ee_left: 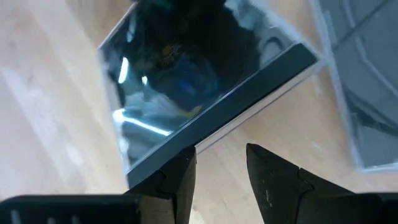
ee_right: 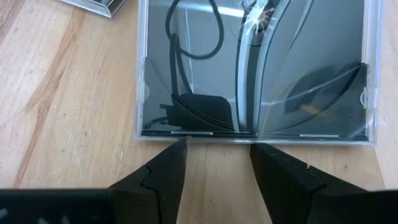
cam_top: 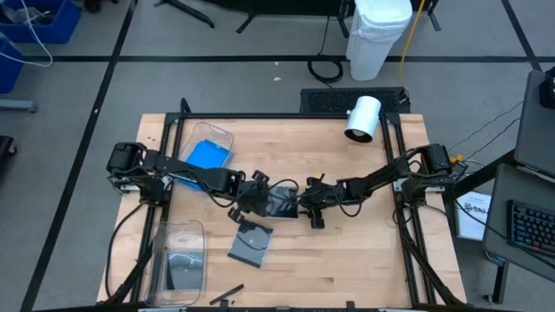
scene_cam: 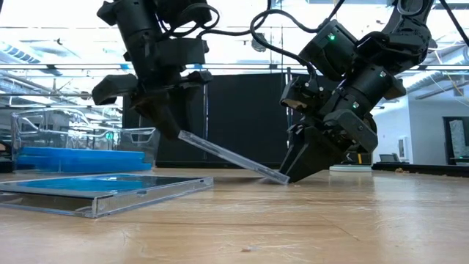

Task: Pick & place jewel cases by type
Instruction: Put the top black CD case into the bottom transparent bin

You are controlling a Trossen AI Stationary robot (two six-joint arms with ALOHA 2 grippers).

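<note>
Two grippers meet at table centre over one grey jewel case (cam_top: 279, 204), tilted, one edge on the wood. Left gripper (scene_cam: 170, 125) grips its raised edge; right gripper (scene_cam: 299, 170) parted at the low edge, no clamp visible. Second grey case (cam_top: 251, 243) lies flat nearby.

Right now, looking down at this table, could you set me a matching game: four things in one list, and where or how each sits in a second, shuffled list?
Things:
1. middle jewel case
2. blue jewel cases
3. white cylinder
4. grey jewel case just in front of the middle one

Places or states:
A. inside a clear bin
B. tilted, one edge raised
C. lying flat on the table
D. by the back edge, right side

Pairs: 1-B, 2-A, 3-D, 4-C
</note>
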